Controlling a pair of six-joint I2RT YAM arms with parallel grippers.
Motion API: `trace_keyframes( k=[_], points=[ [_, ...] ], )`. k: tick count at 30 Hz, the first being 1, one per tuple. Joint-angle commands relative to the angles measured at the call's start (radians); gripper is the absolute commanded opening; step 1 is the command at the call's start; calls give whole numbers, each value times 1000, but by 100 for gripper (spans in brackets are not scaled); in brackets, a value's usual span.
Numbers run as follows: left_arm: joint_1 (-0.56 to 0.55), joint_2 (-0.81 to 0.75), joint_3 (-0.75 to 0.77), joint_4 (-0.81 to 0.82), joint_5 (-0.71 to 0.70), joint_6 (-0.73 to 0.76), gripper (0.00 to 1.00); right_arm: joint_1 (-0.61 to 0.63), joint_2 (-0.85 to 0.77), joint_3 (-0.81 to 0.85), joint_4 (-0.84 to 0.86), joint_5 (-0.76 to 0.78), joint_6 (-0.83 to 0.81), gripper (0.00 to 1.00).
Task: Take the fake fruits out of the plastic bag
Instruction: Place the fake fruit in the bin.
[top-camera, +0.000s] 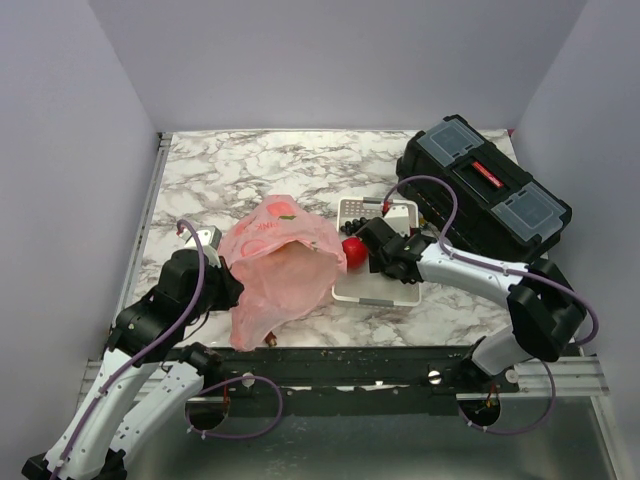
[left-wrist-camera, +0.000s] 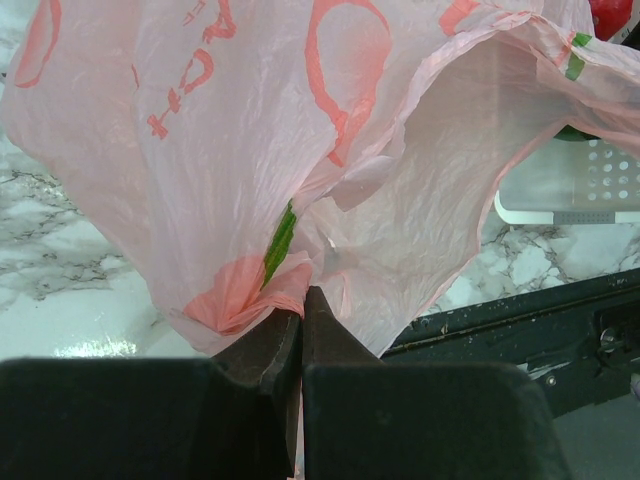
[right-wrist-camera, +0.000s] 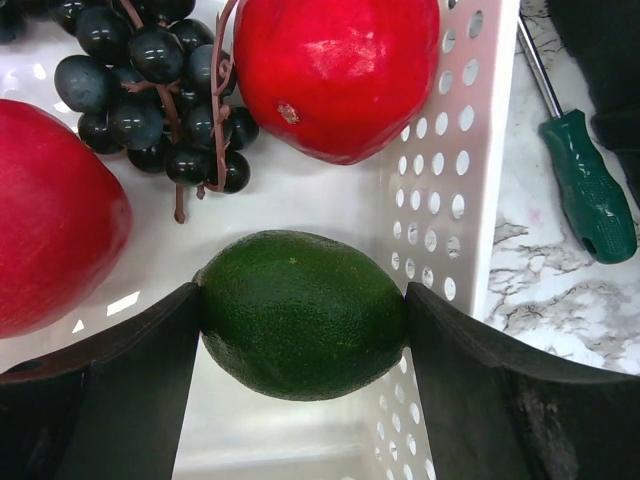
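The pink plastic bag (top-camera: 275, 268) is held up at the table's front left, its mouth open toward the tray. My left gripper (left-wrist-camera: 301, 305) is shut on a bunched fold of the bag (left-wrist-camera: 250, 140). My right gripper (right-wrist-camera: 302, 312) is over the white tray (right-wrist-camera: 440, 140), shut on the dark green oval fruit (right-wrist-camera: 300, 312). Below it in the tray lie a black grape bunch (right-wrist-camera: 150, 85) and two red fruits (right-wrist-camera: 335, 70), one at the left edge (right-wrist-camera: 50, 220). In the top view a red fruit (top-camera: 353, 250) shows at the tray's left side beside my right gripper (top-camera: 385, 255).
A black toolbox (top-camera: 485, 195) stands at the back right. A green-handled screwdriver (right-wrist-camera: 585, 185) lies on the marble right of the tray. The white tray (top-camera: 378, 290) sits mid-table. A black rail (top-camera: 330, 365) runs along the near edge.
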Motion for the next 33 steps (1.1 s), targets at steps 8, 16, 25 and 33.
trace_keyframes(
  k=[8, 16, 25, 33],
  points=[
    [4, -6, -11, 13, 7, -6, 0, -3, 6, 8, 41, -28, -32, 80],
    [4, -15, -13, 10, 12, -10, 0, -2, -49, 41, -6, -52, -44, 92],
    [4, -13, -12, 10, 12, -13, 0, -2, -171, 162, -94, -118, -77, 92],
    [4, -12, -14, 14, 10, -12, 0, -2, -389, 175, 158, -485, -104, 100]
  ],
)
